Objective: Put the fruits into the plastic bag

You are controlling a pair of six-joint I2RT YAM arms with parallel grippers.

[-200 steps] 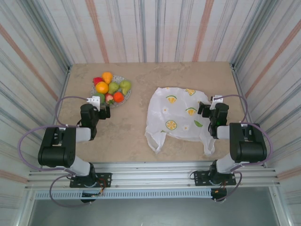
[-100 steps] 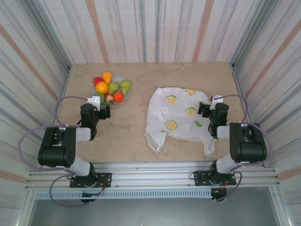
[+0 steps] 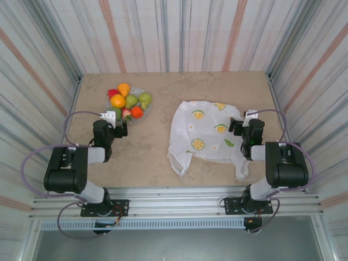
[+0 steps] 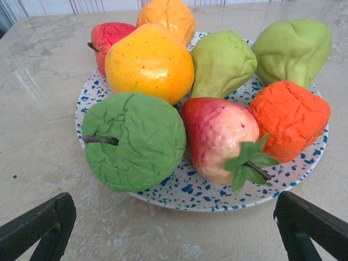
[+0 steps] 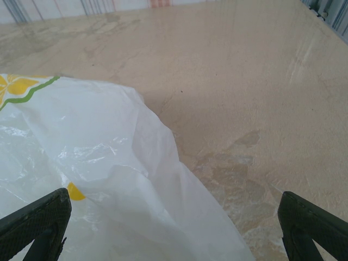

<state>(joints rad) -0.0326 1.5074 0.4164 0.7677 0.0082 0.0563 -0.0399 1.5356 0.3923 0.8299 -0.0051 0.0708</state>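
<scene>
The fruits (image 3: 129, 101) are heaped on a round speckled plate (image 3: 142, 112) at the back left. My left gripper (image 3: 115, 123) stands open just in front of the plate, touching nothing. In the left wrist view it (image 4: 174, 239) frames the plate rim (image 4: 190, 191), with a green apple (image 4: 133, 141), an orange (image 4: 149, 62), a red-yellow piece with a leaf (image 4: 220, 136), an orange-red piece (image 4: 288, 119) and two green pears (image 4: 223, 62) behind. The plastic bag (image 3: 204, 133) lies flat at the centre right. My right gripper (image 3: 244, 120) is open at its right edge, over white film (image 5: 98, 179).
Bare beige tabletop (image 5: 261, 98) stretches beyond the bag and lies between plate and bag (image 3: 157, 136). Striped walls close in the table on three sides. The bag's two handles (image 3: 179, 163) trail toward the near edge.
</scene>
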